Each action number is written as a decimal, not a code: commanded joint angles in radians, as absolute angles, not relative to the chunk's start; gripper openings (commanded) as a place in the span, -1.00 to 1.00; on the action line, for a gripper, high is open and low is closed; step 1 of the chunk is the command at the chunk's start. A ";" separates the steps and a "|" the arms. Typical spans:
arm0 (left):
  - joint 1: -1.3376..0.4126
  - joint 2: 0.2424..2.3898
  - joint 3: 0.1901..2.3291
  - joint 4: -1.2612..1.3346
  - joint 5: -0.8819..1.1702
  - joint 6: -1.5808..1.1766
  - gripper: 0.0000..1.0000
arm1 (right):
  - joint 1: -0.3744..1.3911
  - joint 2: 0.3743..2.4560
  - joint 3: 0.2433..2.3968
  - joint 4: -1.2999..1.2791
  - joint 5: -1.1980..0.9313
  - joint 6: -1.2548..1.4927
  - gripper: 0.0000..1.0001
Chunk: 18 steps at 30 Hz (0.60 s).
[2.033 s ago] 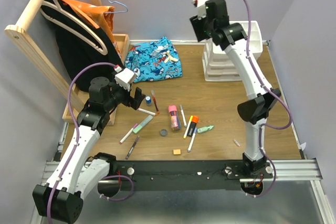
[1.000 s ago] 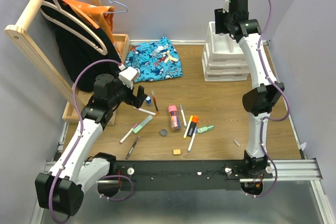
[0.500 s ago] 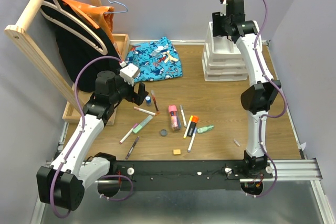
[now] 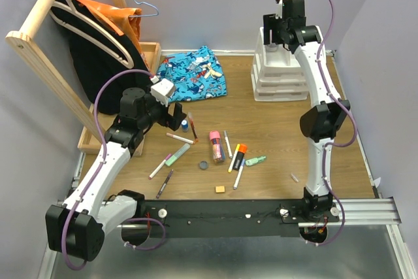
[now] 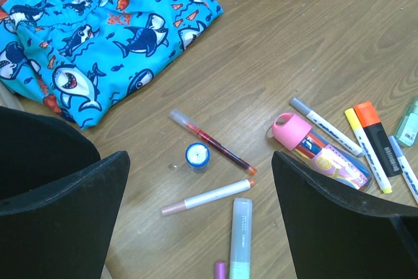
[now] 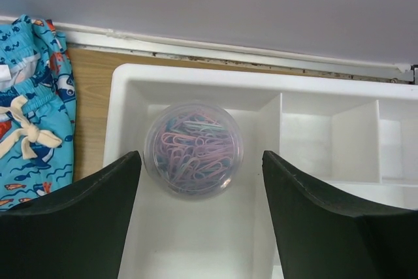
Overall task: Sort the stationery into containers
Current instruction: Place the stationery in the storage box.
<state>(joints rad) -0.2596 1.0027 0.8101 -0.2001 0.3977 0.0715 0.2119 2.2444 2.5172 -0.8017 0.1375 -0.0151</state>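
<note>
The left tool (image 5: 199,155), jaws apart, hangs over the loose stationery (image 5: 320,151) on the surface (image 5: 294,44), framing the small blue-lidded jar (image 5: 196,156) and a white pen (image 5: 208,197), and holds still. The right tool (image 6: 200,155), also spread, hovers over the organiser (image 6: 196,76), where a tub of paper clips (image 6: 193,148) sits in its big left compartment. Next, the right must drop and close on the tub.

Pens (image 4: 177,155) crowd the middle of the desk (image 4: 281,142). Toward the right edge the wood is bare up to the organiser (image 4: 281,86) in the far right corner. A paperclip tub (image 6: 194,148) fills its left compartment; smaller compartments (image 6: 304,138) alongside stand free. Cloth (image 4: 192,76) blocks the far edge, a clothes rack (image 4: 46,63) the left.
</note>
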 commanded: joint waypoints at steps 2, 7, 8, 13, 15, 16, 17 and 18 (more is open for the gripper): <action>-0.270 1.000 0.834 -0.175 0.365 0.054 0.98 | 0.233 2.077 2.450 -0.787 0.158 -0.024 0.64; -0.270 0.963 0.818 -0.235 0.307 0.011 0.98 | 0.346 1.892 2.236 -0.833 0.057 -0.015 0.64; -0.270 0.941 0.810 -0.250 0.305 0.005 0.98 | 0.418 1.853 2.138 -0.841 0.035 -0.012 0.64; -0.265 0.874 0.762 -0.285 0.276 0.009 0.98 | 0.616 1.732 1.904 -0.890 -0.051 0.076 0.64; -0.258 0.844 0.755 -0.293 0.264 0.021 0.98 | 0.638 1.739 1.843 -0.900 -0.080 0.119 0.62; -0.252 0.833 0.752 -0.296 0.262 0.021 0.98 | 0.638 1.758 1.827 -0.903 -0.081 0.179 0.62; -0.238 0.813 0.752 -0.302 0.262 0.023 0.98 | 0.638 1.776 1.819 -0.904 -0.086 0.202 0.61; -0.229 0.804 0.753 -0.308 0.262 0.023 0.98 | 0.638 1.792 1.813 -0.910 -0.095 0.222 0.61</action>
<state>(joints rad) -0.2592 0.8574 0.7708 -0.2687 0.2989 0.0212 0.6640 1.7115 1.8885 -0.8333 -0.0376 0.0711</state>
